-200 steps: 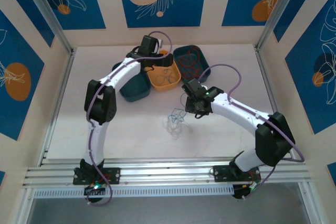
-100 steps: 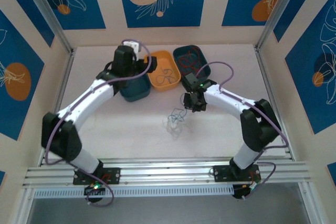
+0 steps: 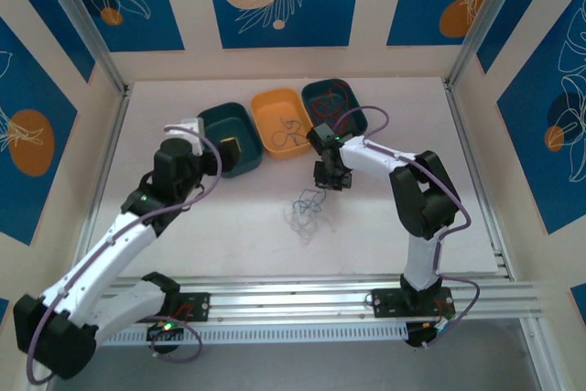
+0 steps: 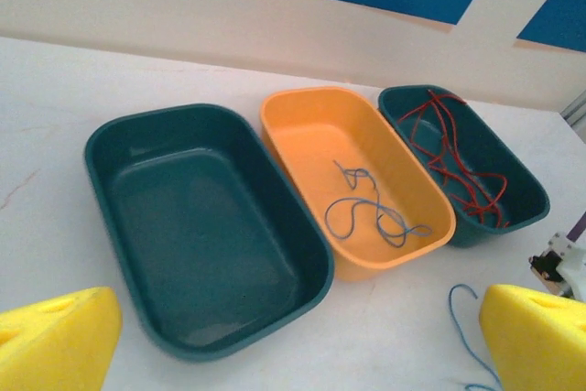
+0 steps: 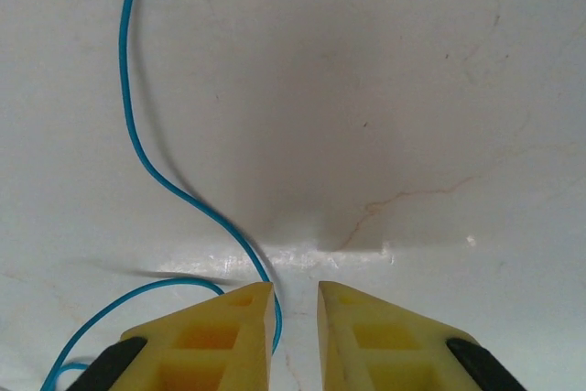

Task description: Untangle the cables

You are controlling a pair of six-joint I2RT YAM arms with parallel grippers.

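Note:
The cables (image 3: 307, 206) lie as a small loose tangle of blue and white wire on the white table, in front of the bins. My right gripper (image 3: 328, 179) hangs just behind and to the right of the tangle, pointing down. In the right wrist view its yellow fingers (image 5: 296, 304) stand a narrow gap apart. A blue cable (image 5: 137, 153) curves in between them and lies against the left finger's inner face, unclamped. My left gripper (image 4: 293, 354) is wide open and holds nothing. It faces the bins from the left (image 3: 220, 148).
Three bins stand in a row at the back: an empty teal bin (image 4: 119, 130), an orange bin (image 4: 302, 135) holding a blue-grey wire (image 4: 371, 212), and a teal bin (image 4: 522, 199) holding red wires (image 4: 453, 153). One blue wire end (image 4: 458, 318) lies on the table near them.
My left arm has drawn back from over the orange bin to the left and nearer side. My right gripper has shifted slightly left, and its jaws have narrowed around the blue cable.

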